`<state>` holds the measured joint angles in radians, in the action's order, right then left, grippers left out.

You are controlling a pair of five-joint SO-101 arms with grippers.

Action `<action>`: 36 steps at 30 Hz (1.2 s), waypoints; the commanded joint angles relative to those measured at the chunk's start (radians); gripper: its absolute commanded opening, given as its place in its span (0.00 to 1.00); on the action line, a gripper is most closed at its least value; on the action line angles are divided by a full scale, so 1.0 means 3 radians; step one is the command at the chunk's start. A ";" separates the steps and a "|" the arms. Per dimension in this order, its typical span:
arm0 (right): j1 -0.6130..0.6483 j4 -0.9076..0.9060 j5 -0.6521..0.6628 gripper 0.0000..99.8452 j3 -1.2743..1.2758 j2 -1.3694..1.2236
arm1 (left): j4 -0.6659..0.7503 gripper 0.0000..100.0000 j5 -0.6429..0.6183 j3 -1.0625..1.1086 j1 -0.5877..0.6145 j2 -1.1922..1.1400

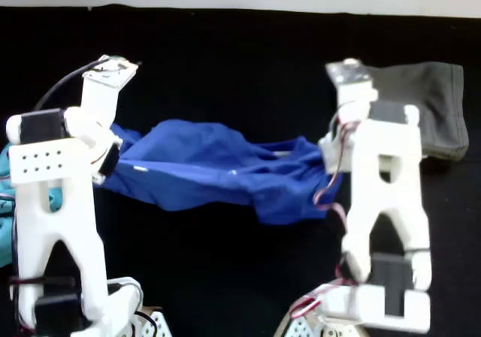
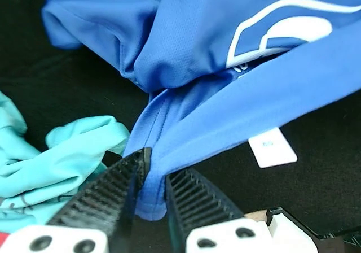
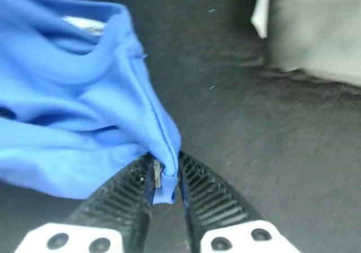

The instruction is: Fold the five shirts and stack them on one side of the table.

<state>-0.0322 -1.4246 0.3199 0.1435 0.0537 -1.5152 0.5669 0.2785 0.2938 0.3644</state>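
Observation:
A blue shirt hangs stretched between the two arms above the black table. My left gripper is shut on one edge of the blue shirt, at the left in the high view. On the right, my right gripper is shut on the opposite hem of the blue shirt. A folded dark grey shirt lies at the table's far right, behind the right arm. A teal shirt lies crumpled at the table's left edge.
The black table has open room behind and in front of the hanging shirt. The white arm bases stand at the near edge. A white tag hangs from the blue shirt.

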 commanded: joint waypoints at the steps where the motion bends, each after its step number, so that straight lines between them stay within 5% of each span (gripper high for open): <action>1: -0.0176 -0.0008 0.0041 0.01 -0.0494 -0.0432 | 0.0097 0.01 0.0010 -0.0038 0.0038 -0.0176; 7: -0.0192 -0.0381 -0.0220 0.21 -0.0979 -0.0453 | 0.0107 0.01 0.0005 -0.0038 0.0038 -0.0258; 13: -0.0120 -0.1046 -0.0205 0.21 -0.1015 0.0222 | 0.0107 0.01 0.0005 -0.0043 0.0033 -0.0258; 21: 0.0366 -0.1107 0.0496 0.21 0.0754 0.1230 | 0.0276 0.01 0.0005 -0.0018 0.0038 -0.0263; 27: 0.0642 -0.0049 0.0164 0.22 0.1859 0.1353 | 0.0276 0.01 0.0005 -0.0018 0.0023 -0.0263; 36: 0.0708 0.0790 -0.0409 0.26 0.1798 0.0432 | 0.0245 0.01 0.0005 -0.0013 0.0038 -0.0263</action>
<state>0.1642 -1.2375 0.2279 0.7096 0.2547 -1.4492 0.5669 0.2785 0.2938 0.2816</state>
